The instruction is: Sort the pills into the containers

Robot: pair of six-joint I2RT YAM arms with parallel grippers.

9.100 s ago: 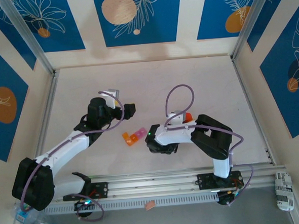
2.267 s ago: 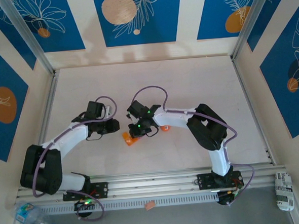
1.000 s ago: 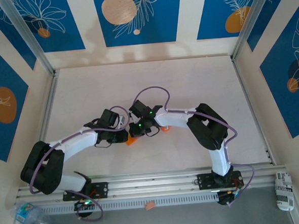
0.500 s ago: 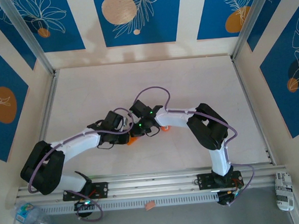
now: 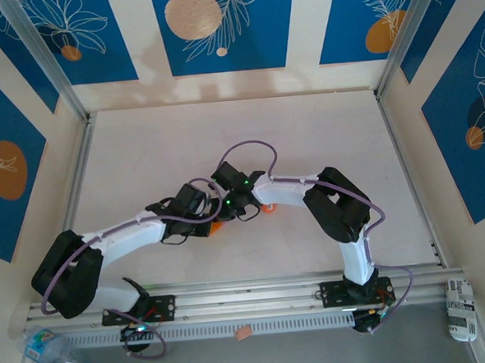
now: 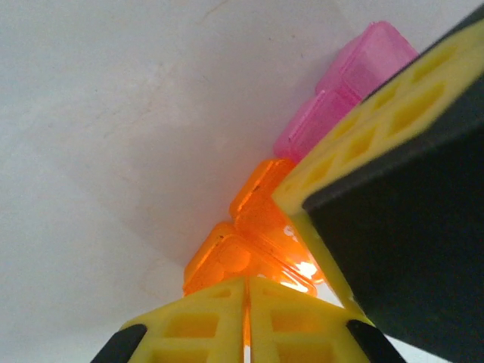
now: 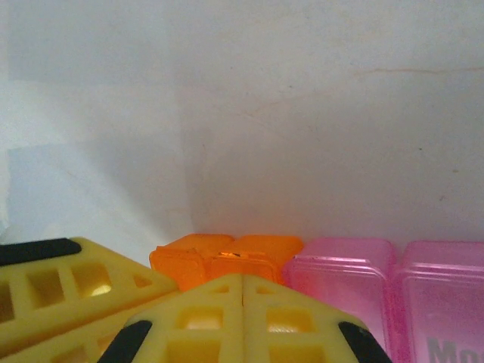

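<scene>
**Op:** Nearest first. My left gripper point(image 6: 246, 306) has its fingers pressed together, tips right at the orange end of the containers point(image 6: 257, 227). There's a thin orange line in the seam, and I can't tell if I'm pinching a lid edge.

**Checker:** Right side?

**Op:** My right gripper point(image 7: 242, 302) is closed flat too, nosing up to the same orange cube. The pink compartments point(image 7: 340, 276) are just beyond, and their lids look shut. The strip lies on the table point(image 7: 302, 113), mid-workspace between both arms.

**Checker:** Step?

**Op:** Lid-opening, I'd guess. I'd pin the strip with the right tips and lever up slowly with the left, keeping the motion small. The strip looks light, so a sideways shove would likely skate or flip it.
</scene>
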